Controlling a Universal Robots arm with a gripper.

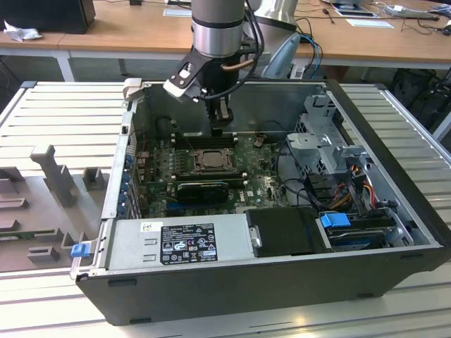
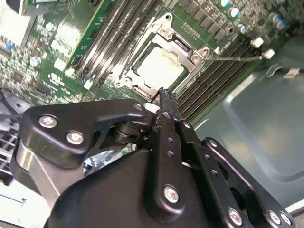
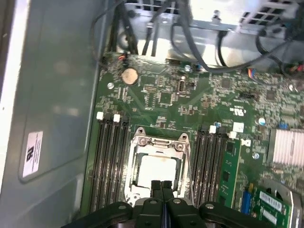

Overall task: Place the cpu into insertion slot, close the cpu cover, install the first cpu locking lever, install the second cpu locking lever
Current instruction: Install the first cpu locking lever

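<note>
Silvery-beige, the cpu (image 3: pixel 157 172) lies seated in the insertion slot (image 1: pixel 198 156) on the green motherboard (image 3: pixel 166 99). The cpu cover (image 3: pixel 159 141) lies flat, framing it. The black gripper (image 3: pixel 161 186) hangs at the cover's edge, its fingers pressed together with nothing between them; contact is unclear.

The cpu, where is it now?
In both wrist views the cpu lies inside the cover's window, between the memory slots, right by the gripper.
</note>
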